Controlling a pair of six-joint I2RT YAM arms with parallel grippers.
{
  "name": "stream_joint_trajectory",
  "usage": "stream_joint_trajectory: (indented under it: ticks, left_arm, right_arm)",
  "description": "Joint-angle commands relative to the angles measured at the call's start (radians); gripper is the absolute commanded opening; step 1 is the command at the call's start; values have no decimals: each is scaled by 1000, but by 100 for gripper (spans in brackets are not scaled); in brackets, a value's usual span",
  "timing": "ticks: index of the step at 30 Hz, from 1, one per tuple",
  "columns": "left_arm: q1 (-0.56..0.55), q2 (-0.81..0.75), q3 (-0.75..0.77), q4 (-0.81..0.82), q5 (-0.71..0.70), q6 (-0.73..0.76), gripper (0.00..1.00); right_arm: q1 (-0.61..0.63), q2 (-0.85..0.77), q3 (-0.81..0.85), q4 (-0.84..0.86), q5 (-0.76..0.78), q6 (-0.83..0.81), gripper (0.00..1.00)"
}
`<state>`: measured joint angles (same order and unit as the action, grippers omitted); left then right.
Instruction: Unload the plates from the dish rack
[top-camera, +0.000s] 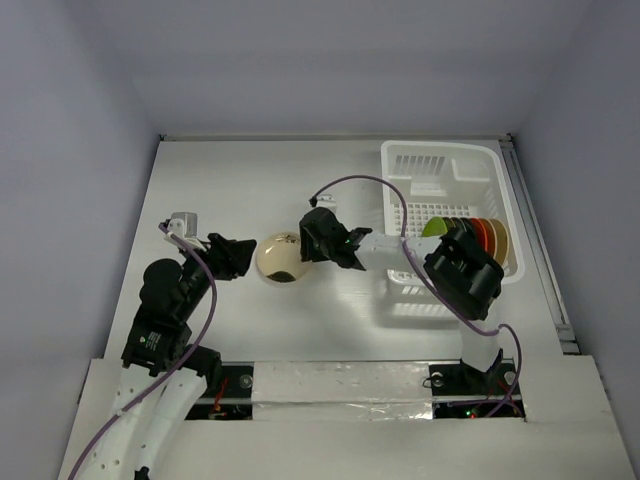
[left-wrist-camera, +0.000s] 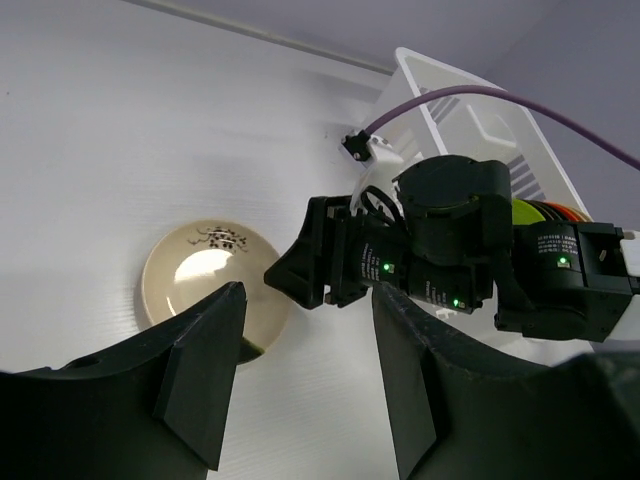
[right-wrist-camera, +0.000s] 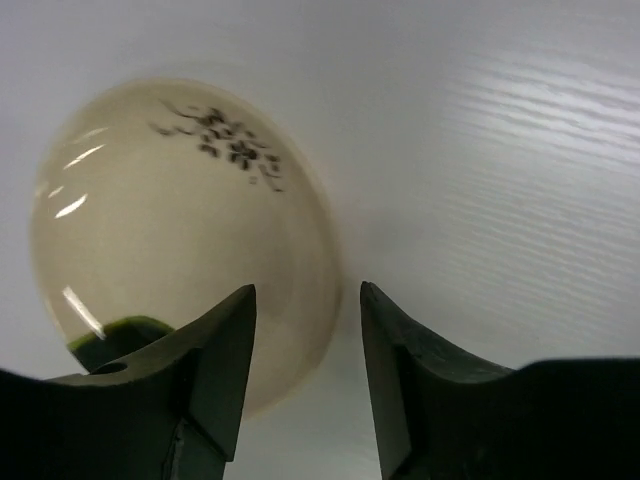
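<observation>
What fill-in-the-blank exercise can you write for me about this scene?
1. The beige plate lies on the ___, outside the dish rack.
2. The right gripper, near that plate, holds nothing and is ___.
3. In the rack, the leftmost plate is lime ___.
Missing words: table; open; green.
</observation>
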<state>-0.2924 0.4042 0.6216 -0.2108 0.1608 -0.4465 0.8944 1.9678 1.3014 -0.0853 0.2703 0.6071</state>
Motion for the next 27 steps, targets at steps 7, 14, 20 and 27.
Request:
stream_joint_trajectory:
  ticks: [7,14,20,27]
  left_arm:
    - [6,10,20,34,20,-1,50]
    - [6,8,20,33,20,0,50]
    - [6,-1,20,34,22,0,50]
    - [6,-2,17,36,23,-1,50]
  right_arm:
    - [1,-133,-31,-99,115,-32,55]
    - [-21,-489,-119,-218,309,-73,35]
    - [-234,-806,-293,-361,397,-52,0]
    - [-345,-923,-303,-550,423,-47,26]
